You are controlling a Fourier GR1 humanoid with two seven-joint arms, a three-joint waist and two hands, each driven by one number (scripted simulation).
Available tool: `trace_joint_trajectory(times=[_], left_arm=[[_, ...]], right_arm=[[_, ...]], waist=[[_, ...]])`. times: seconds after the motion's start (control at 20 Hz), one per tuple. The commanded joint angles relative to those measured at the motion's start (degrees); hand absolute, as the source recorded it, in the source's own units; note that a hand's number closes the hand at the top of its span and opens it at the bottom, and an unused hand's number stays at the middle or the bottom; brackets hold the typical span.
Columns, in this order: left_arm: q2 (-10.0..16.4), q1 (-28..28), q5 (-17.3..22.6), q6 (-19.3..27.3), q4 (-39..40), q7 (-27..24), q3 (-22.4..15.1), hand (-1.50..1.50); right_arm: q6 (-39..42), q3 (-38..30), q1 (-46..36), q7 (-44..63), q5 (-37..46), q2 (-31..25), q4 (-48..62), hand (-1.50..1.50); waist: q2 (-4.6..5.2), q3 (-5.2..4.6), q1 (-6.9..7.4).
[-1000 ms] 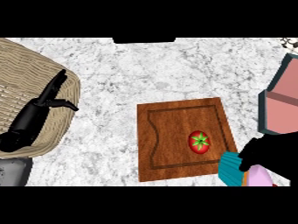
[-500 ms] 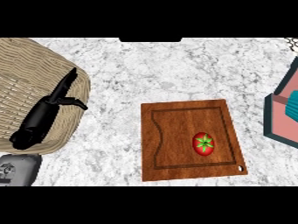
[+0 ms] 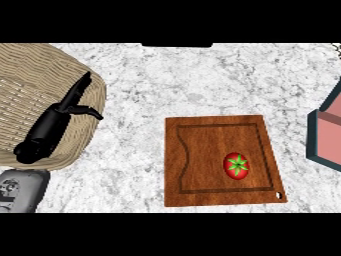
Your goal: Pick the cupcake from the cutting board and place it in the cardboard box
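Board (image 3: 202,165): wooden, holding only a tomato (image 3: 236,165) on its right half.
Cupcake: not visible; not on the board, and whether it is in the box cannot be told.
Box (image 3: 337,142): right of the board, partly out of view.
Left hand (image 3: 51,127): left of the board, over a basket (image 3: 18,80), open, thumb spread from the fingers, holding nothing.
Right hand: out of view.
Risk: with the box half out of view, a release could miss its rim unseen; the tomato might be mistaken for the target.

A basket (image 3: 14,85), a tomato (image 3: 236,165) and a counter (image 3: 202,80).
The woven basket sits at 9 o'clock on the grey stone counter. The red tomato with a green star top lies at 4 o'clock, well apart from the basket.
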Motion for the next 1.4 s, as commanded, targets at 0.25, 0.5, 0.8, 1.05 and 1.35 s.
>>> trace_joint_trajectory(times=[0.25, 0.5, 0.8, 1.05, 1.35], left_arm=[[2.3, 0.0, 2.0, -2.5, -1.0, 1.0, 1.2, 0.00], [1.7, 1.2, 2.1, -2.6, -2.3, 2.1, -0.7, 0.00], [1.9, -1.3, 1.7, -0.8, 0.3, 2.3, 0.2, 0.00], [1.7, 1.7, 1.4, -0.1, 0.2, -0.6, -0.8, 0.00], [0.9, -0.5, 1.6, 0.5, 1.5, -0.5, -1.4, 0.00]], right_arm=[[5.3, 7.6, -6.6, -17.0, 11.2, -6.4, 24.2, 1.50], [8.8, 11.9, -10.7, -27.7, 14.1, -5.8, 33.1, -1.50], [10.1, 6.3, -15.1, -38.6, 6.3, -2.4, 39.8, -1.50], [19.6, -5.1, -19.5, -30.4, -13.4, 6.1, 46.6, -1.50], [24.5, -13.4, -27.2, -14.7, -24.2, 5.1, 60.0, -1.50]], waist=[[0.05, 0.07, 0.63], [-0.07, 0.08, 0.38], [-0.15, 0.13, -0.78], [-0.42, 0.12, -0.64], [0.14, 0.07, 0.15]])
